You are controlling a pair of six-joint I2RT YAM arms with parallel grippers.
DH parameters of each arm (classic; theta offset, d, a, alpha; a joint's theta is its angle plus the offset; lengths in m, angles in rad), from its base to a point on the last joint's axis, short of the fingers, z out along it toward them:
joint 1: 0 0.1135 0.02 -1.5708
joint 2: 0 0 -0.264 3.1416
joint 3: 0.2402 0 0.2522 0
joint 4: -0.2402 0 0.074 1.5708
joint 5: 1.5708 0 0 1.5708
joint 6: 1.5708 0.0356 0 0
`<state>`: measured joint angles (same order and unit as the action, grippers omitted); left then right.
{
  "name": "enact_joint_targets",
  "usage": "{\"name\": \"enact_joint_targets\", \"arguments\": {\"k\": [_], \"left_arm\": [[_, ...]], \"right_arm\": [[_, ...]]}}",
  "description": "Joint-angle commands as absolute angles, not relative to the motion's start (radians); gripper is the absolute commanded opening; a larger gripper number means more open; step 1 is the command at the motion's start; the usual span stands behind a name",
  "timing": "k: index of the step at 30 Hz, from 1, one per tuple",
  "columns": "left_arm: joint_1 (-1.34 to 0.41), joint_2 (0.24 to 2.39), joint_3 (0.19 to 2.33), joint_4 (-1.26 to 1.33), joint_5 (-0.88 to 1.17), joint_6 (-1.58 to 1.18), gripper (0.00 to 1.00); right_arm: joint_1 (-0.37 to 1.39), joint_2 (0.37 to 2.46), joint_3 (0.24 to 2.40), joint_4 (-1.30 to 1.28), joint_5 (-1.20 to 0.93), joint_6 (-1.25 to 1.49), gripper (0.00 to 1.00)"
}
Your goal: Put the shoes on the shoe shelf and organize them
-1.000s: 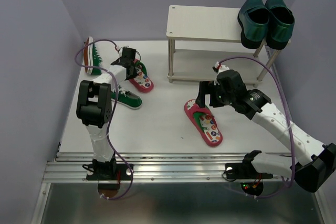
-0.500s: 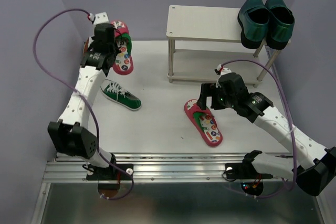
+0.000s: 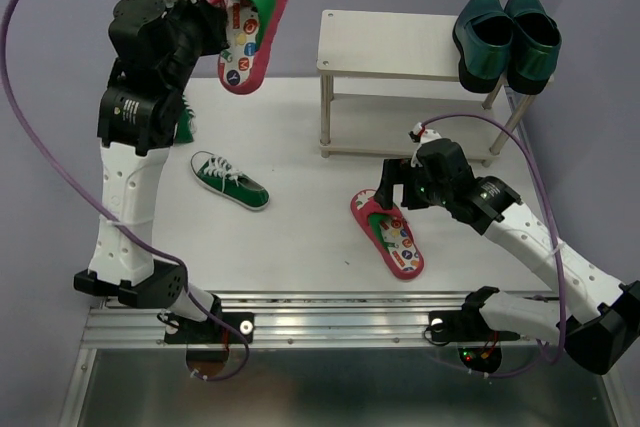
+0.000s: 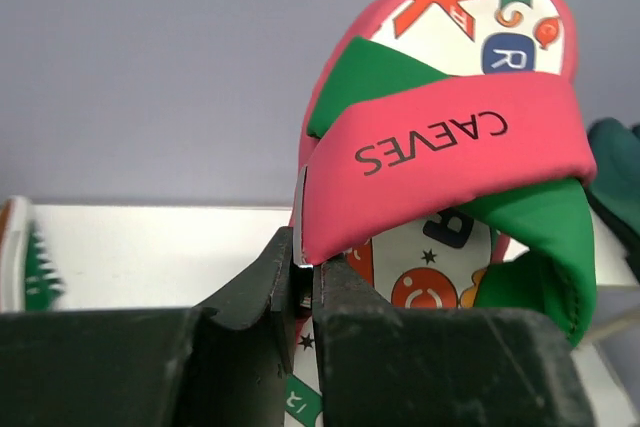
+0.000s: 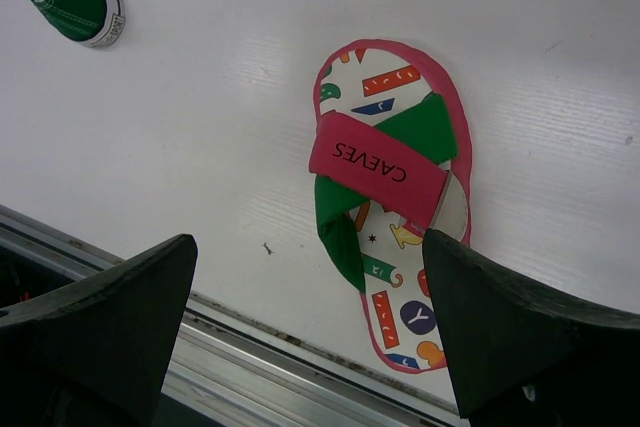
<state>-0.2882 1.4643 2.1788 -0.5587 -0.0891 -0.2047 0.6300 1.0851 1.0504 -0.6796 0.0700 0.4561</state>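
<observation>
Table (image 3: 300,237): white, purple walls around.
Shelf (image 3: 385,42): at back, right of centre.
Loafers (image 3: 505,37): pair side by side on right end of shelf's top board.
Left gripper (image 4: 305,282): raised high over back-left of table, jaws clenched on edge of flip-flop (image 4: 440,147); it hangs tilted in air, insole toward top camera.
Right gripper (image 5: 307,247): jaws spread wide, empty, hovering over second flip-flop (image 5: 390,197), which lies flat on table in front of shelf.
Sneaker (image 3: 230,180): upright on table, left of centre.
Other sneaker (image 3: 183,117): near left wall, mostly hidden behind left arm.

Jaws clamp the red flip-flop (image 4: 430,157) at its edge, grey wall (image 4: 150,67) behind
</observation>
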Motion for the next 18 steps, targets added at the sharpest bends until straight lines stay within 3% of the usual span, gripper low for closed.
{"name": "enact_joint_targets", "arguments": {"k": [1, 14, 18], "left_arm": [[-0.334, 1.551, 2.275, -0.499, 0.049, -0.294, 0.00], [-0.455, 1.726, 2.362, -0.348, 0.006, -0.541, 0.00], [-0.523, 1.735, 2.364, -0.353, -0.132, -0.577, 0.00]], "right_arm": [[0.630, 1.052, 1.054, -0.658, 0.081, 0.480, 1.00], [0.630, 0.986, 1.012, -0.745, 0.133, 0.540, 1.00], [0.630, 0.976, 1.003, -0.753, 0.138, 0.557, 1.00]]}}
